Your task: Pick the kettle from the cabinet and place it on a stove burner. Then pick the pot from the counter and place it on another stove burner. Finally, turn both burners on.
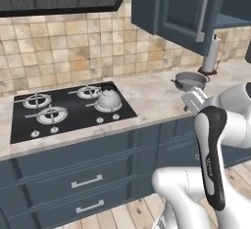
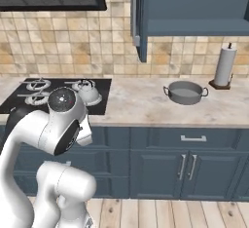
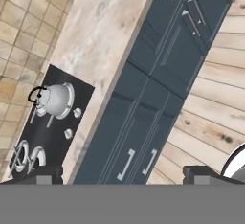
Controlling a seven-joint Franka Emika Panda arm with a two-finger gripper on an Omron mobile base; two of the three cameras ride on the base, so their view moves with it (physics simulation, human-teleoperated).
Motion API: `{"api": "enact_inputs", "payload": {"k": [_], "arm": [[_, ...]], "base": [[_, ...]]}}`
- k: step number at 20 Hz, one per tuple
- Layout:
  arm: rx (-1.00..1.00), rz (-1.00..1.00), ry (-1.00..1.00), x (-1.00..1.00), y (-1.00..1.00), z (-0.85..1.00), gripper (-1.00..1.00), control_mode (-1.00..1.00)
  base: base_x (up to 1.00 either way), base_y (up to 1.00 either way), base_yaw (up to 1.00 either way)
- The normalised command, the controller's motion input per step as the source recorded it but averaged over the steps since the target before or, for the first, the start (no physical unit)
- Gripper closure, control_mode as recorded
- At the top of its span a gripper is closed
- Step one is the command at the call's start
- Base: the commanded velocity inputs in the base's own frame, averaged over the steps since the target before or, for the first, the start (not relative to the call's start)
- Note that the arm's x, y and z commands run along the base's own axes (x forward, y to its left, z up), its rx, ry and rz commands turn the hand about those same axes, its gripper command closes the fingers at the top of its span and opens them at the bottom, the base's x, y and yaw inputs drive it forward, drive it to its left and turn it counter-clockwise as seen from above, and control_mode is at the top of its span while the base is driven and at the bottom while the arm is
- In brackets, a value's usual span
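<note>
Pincer (image 3: 122, 173): you see its two dark tips standing wide apart at the bottom of the hand view, nothing between them; it hangs out in front of the counter edge, above the floor and base cabinets.
Base cabinets (image 3: 143, 98): dark blue doors and drawers with light bar handles run just past the tips, between the pincer and the counter.
Counter (image 2: 141, 103): beige marbled top beyond the cabinets, carrying the cooktop and pot.
Cooktop (image 1: 29, 125): black glass set in the counter, off to one side of the pincer, with small silver knobs along its front edge.
Kettle (image 1: 109, 99): you find it sitting upright on the front burner nearest the bare counter, well apart from the pincer.
Burners (image 1: 51, 114): the other silver rings are bare.
Pot (image 2: 185, 92): it rests on the counter, well apart from the cooktop and from the pincer, under the open cabinet.
Cabinet (image 2: 194, 8): on the wall above the pot, door (image 1: 188, 10) swung open.
Paper roll (image 2: 224, 66): upright on the counter beyond the pot, farthest away.
</note>
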Motion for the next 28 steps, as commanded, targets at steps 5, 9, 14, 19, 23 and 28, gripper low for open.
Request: {"api": "enact_inputs", "payload": {"k": [5,9,14,19,23,28], "arm": [[0.00,0.00,0.00,0.00,0.00,0.00,-1.00,1.00],[0.00,0.00,0.00,0.00,0.00,0.00,-1.00,1.00],[0.00,0.00,0.00,0.00,0.00,0.00,-1.00,1.00],[0.00,0.00,0.00,0.00,0.00,0.00,-1.00,1.00],[0.00,0.00,0.00,0.00,0.00,0.00,-1.00,1.00],[0.00,0.00,0.00,0.00,0.00,0.00,-1.00,1.00]], "base": [[0.05,-0.49,0.00],[0.06,-0.49,0.00],[0.12,-0.49,0.00],[0.18,-0.49,0.00],[0.20,-0.50,0.00],[0.44,-0.49,0.01]]}}
